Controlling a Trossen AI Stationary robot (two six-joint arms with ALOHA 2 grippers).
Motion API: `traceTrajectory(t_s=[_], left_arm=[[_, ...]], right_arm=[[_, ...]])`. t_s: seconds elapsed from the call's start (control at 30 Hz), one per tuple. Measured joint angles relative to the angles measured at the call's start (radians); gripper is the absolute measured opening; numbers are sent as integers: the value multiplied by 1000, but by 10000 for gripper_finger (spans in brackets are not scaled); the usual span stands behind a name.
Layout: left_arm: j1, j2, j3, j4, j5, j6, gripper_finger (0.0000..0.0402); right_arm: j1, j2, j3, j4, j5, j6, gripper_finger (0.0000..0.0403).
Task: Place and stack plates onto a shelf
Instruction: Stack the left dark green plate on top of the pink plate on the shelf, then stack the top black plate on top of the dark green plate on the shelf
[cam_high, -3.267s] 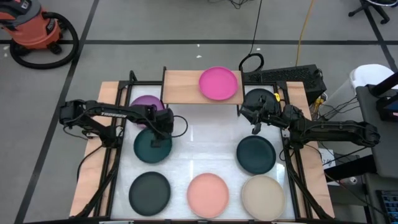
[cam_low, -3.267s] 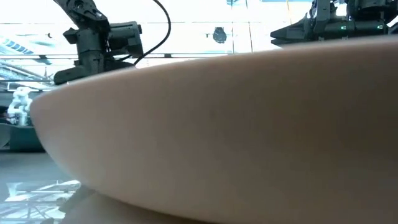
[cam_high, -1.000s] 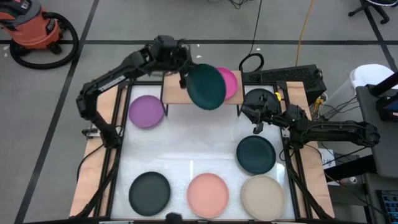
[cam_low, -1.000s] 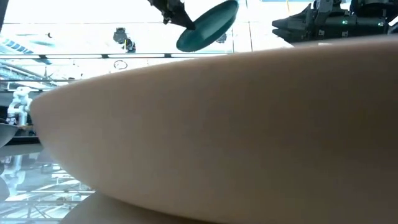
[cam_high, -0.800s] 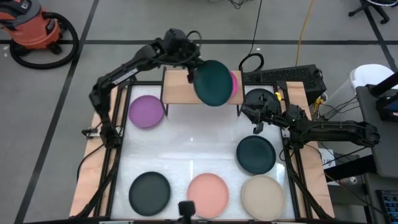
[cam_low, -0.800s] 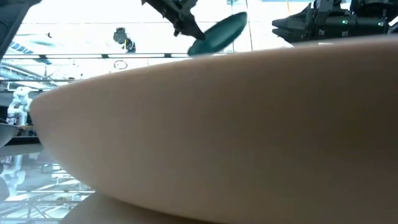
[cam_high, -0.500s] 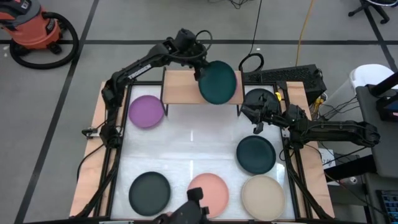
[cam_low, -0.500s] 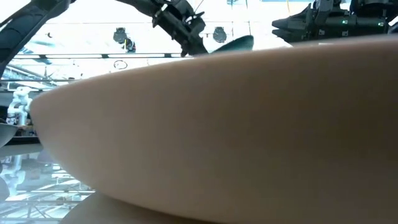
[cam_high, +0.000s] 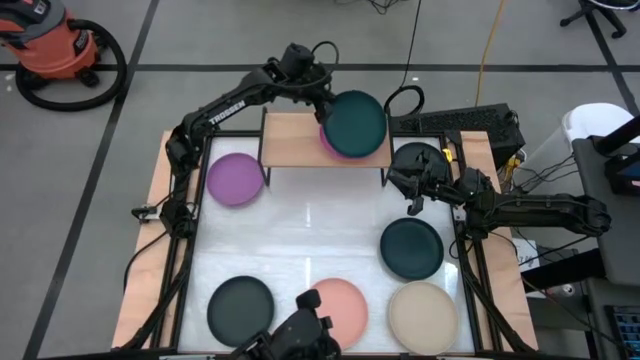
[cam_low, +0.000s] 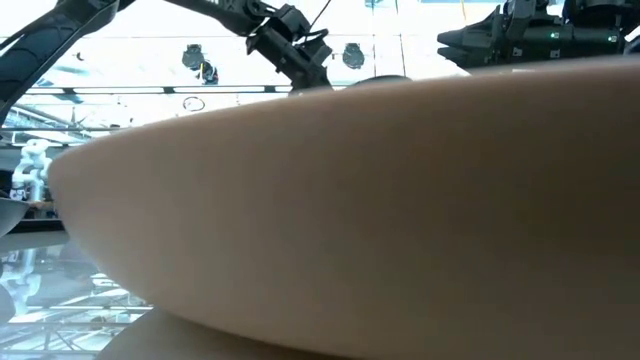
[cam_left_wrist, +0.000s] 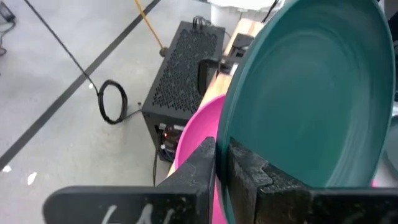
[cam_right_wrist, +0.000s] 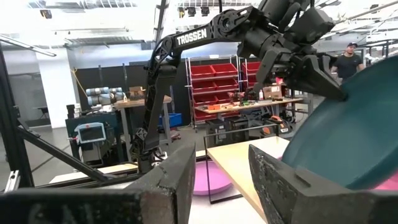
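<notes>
High view: left gripper (cam_high: 322, 103) reached over the shelf (cam_high: 292, 140), clamped on the rim of a dark teal plate (cam_high: 356, 123). Held plate tilted above the right half of the shelf, hiding nearly all of the magenta plate (cam_high: 326, 137) beneath; only a thin pink crescent visible at its left edge. Purple plate (cam_high: 235, 179) on the table just left of the shelf. Second teal plate (cam_high: 411, 247) below and right of the shelf; charcoal plate (cam_high: 240, 306), salmon plate (cam_high: 340, 303) and beige plate (cam_high: 422, 312) in a row far from the shelf at the near edge, salmon partly covered by a dark object at the frame's bottom. Right gripper (cam_high: 410, 205) idle just right of the shelf, over another dark plate (cam_high: 414, 156), mostly hidden; fingers too small to judge here.

Low view: almost wholly blocked by a close beige curve; only parts of the left arm and the right gripper visible above it.

Left wrist view: fingers (cam_left_wrist: 199, 165) pinched tight on the teal rim, smooth matte inside facing up, magenta plate directly behind, rest cut off.

Right wrist view: right fingers (cam_right_wrist: 283, 177) parted, nothing between them; teal plate cut off at the edge.
</notes>
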Motion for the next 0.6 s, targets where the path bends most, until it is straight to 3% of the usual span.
traceTrajectory(t_s=[0.17,0.43,0.6], left_arm=[[1,0,0,-29,0,-2,43],[-3,0,0,-35,0,12,102],[-6,-7,-1,-33,-1,11,117]], right_arm=[[0,0,0,0,0,0,130],[0,0,0,0,0,8,130],[0,0,0,0,0,8,130]])
